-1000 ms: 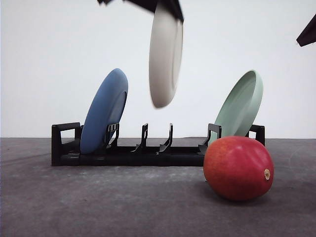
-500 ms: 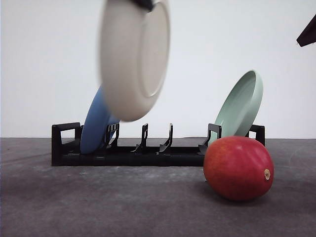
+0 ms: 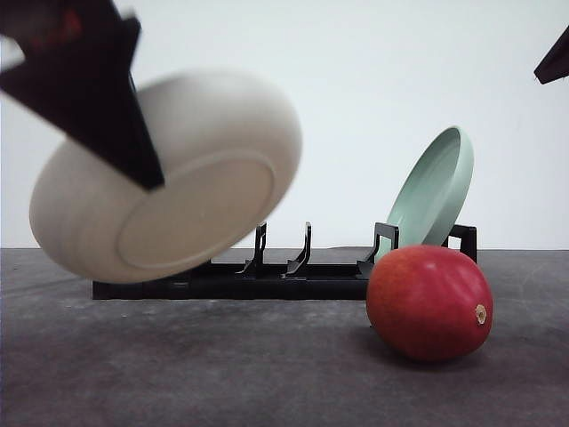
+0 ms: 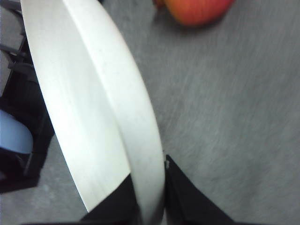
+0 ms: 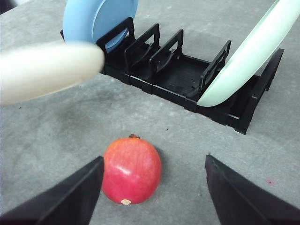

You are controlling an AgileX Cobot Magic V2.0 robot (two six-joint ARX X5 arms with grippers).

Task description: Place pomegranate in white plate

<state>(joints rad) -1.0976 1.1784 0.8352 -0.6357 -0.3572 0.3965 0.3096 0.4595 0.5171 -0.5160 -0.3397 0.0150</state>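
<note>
The left gripper (image 4: 149, 213) had its black fingers (image 4: 190, 201) clenched on the rim of the shallow, round, matte off-white plate (image 3: 178, 182), which hung tilted in the air, clear of the grey worktop (image 3: 222, 365) and in front of the black slotted plastic rack (image 3: 293, 271). The roundish red pomegranate (image 3: 428, 302) with its tan stem nub lay on the worktop, well apart from the plate and just before the pale green plate (image 3: 434, 189) leaning in the rack. The right gripper (image 5: 152, 197) hovered higher up and to the right of the fruit, fingers spread and grasping nothing. With so narrow a rim grip, the tilted plate might slip or land on edge, and setting it too close could nudge the fruit into rolling.
</note>
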